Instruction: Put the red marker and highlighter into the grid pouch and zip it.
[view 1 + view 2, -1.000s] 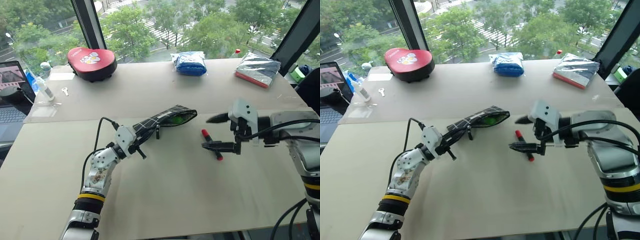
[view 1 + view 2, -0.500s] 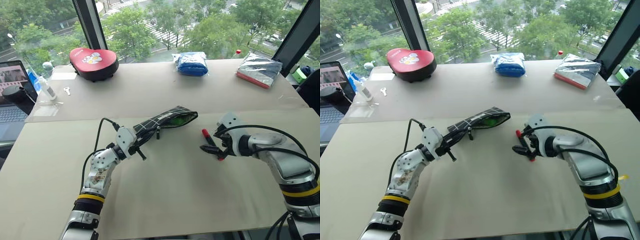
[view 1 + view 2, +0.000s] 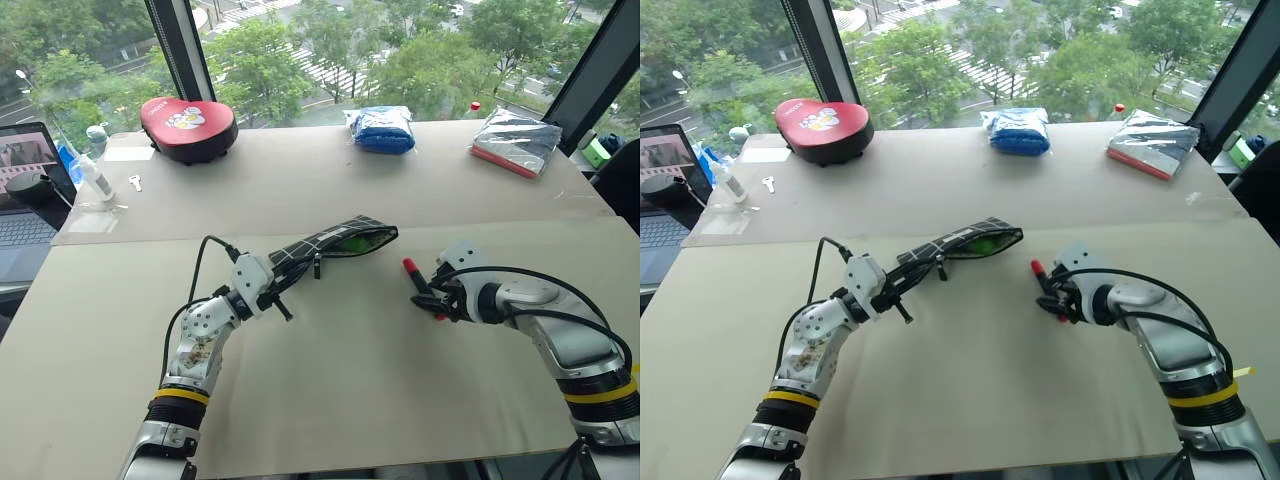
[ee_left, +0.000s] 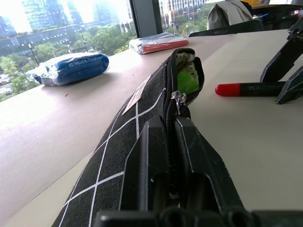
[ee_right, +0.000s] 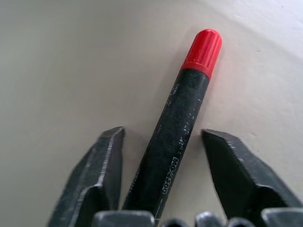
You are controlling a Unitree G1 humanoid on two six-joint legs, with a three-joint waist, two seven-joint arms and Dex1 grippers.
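Note:
The grid pouch (image 3: 330, 243) lies across the middle of the table with its far end gaping open, and the lime-green highlighter (image 4: 187, 82) sits inside that mouth. My left gripper (image 3: 283, 277) is shut on the pouch's near end along the zipper. To the right, the red marker (image 3: 412, 272) lies flat on the table with its red cap pointing away from me. My right gripper (image 5: 162, 133) is down over the marker's black barrel (image 5: 182, 127). It is open, one finger on each side with a small gap to the barrel.
Along the far edge by the window are a red heart-shaped case (image 3: 186, 124), a blue packet (image 3: 381, 127) and a silver packet (image 3: 517, 138). A laptop (image 3: 22, 190), a small bottle (image 3: 90, 176) and a key (image 3: 130, 182) sit at the far left.
My right gripper has dropped from above the table down onto the marker, and its fingers have narrowed around the barrel. The left gripper and the pouch have stayed put.

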